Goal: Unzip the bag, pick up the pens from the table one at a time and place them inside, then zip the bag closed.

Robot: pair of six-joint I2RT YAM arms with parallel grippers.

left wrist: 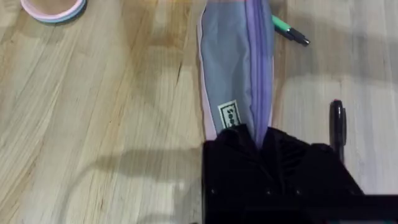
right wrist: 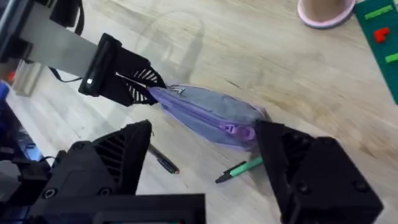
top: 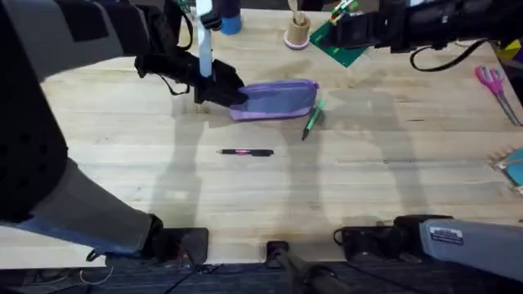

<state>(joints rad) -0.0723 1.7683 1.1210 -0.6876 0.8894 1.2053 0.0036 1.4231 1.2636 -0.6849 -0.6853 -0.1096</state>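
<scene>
The left fingers [top: 219, 88] were clamped on the left end of the bag [top: 276, 100], apparently holding it above the surface [top: 343, 188] so the right fingers [right wrist: 205, 165], spread apart above the zipper pull [right wrist: 241, 131], could draw it.

A pale plank table [top: 392, 188] carries soft shadows; a dark strip runs along the near edge.
</scene>
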